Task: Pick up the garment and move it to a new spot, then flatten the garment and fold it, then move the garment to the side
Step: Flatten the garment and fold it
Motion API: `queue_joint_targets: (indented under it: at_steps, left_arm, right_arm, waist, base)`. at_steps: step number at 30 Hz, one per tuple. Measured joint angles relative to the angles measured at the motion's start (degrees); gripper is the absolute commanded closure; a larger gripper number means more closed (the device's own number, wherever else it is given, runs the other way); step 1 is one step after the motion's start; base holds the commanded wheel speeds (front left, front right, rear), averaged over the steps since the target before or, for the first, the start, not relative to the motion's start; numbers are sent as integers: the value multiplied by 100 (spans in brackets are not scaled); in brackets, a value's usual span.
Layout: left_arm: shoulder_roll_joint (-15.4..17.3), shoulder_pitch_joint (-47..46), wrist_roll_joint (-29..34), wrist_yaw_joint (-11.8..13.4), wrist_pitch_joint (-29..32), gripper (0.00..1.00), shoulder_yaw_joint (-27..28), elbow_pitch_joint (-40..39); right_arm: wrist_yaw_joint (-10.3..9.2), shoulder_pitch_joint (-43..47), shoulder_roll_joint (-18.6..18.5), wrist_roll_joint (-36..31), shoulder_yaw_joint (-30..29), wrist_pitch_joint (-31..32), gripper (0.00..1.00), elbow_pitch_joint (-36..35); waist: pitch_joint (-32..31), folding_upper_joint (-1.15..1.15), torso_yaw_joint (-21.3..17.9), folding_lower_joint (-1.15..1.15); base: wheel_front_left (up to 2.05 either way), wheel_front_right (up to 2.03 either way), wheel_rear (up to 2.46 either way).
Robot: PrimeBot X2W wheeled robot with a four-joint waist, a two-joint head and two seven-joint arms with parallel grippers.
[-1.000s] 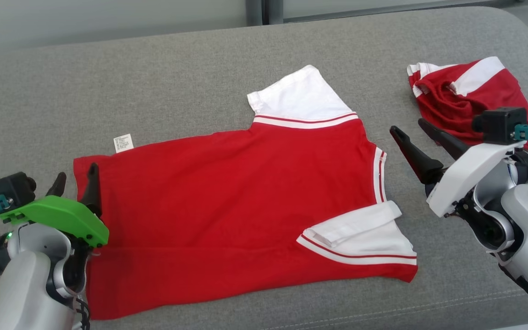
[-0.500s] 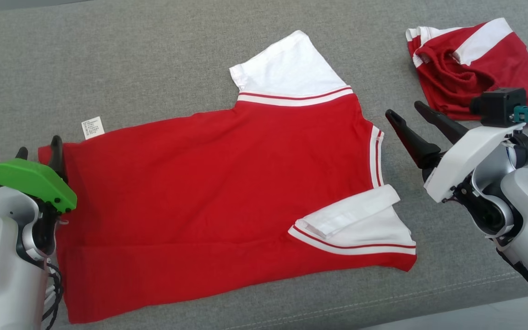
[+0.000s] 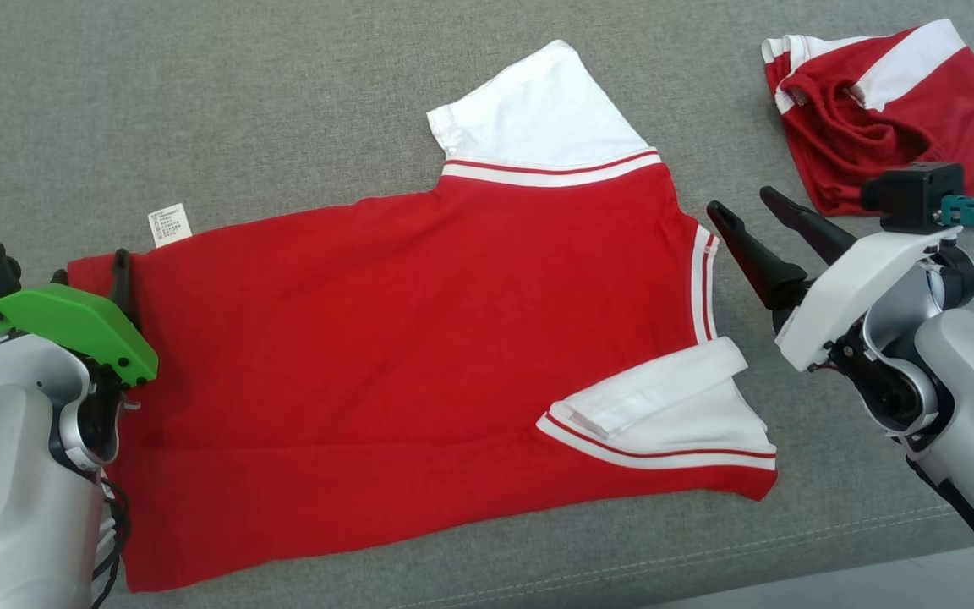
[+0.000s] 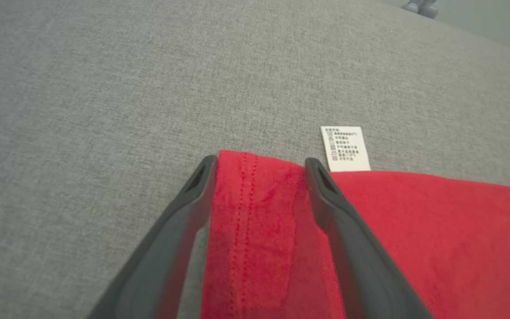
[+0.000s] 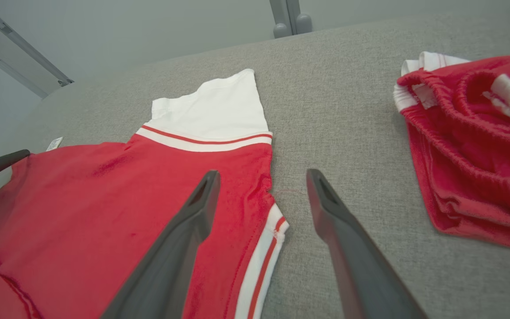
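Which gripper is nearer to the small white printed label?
Left: left gripper straddles the red shirt's corner beside the label; right gripper is across the shirt, by its neckline.

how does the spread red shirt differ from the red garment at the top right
The red shirt lies spread flat; the bunched garment is a compact heap. The red shirt covers far more cushion than the bunched garment. The open left gripper straddles the red shirt's hem corner; the bunched garment has none at it. Both are red with white trim.
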Motion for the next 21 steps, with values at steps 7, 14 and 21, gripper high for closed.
queue_joint_targets:
  at_steps: [7,14,21]
  left_arm:
    - [-55,-63,-1,0,-2,52,5,203]
    - [-224,-145,-59,0,-159,99,47,267]
    - [-289,-145,-64,-9,-285,100,62,411]
  right_arm:
    - [62,-30,59,0,23,-49,0,58]
    - [102,-44,57,-15,32,-77,0,188]
    - [167,-99,67,-16,71,-93,0,275]
  waist:
    - [-4,0,30,0]
    - [-49,0,43,0]
    - [-117,0,90,0]
  base:
    - [0,0,0]
    - [0,0,0]
    - [0,0,0]
